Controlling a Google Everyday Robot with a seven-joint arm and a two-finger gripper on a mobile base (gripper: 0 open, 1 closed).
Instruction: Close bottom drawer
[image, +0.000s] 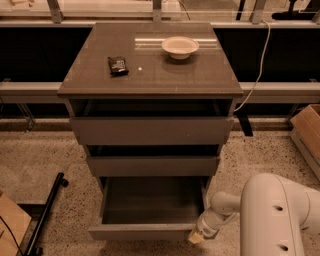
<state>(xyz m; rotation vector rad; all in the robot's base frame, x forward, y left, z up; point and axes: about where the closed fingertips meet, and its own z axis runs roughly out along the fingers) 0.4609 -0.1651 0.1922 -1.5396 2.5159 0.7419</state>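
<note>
The bottom drawer (145, 231) of the grey cabinet stands pulled far out, its shallow grey box empty and its flat front low in the camera view. The middle drawer (152, 165) and the top drawer (150, 130) are each pulled out a little. My gripper (199, 235) is at the right end of the bottom drawer's front, just outside its corner, at the tip of my white arm (275, 215) that comes in from the lower right.
On the cabinet top lie a white bowl (180, 46) and a dark snack packet (117, 65). A black pole (45, 215) lies on the speckled floor at the left. A cardboard box (306, 135) stands at the right edge. A cable (252, 75) hangs beside the cabinet.
</note>
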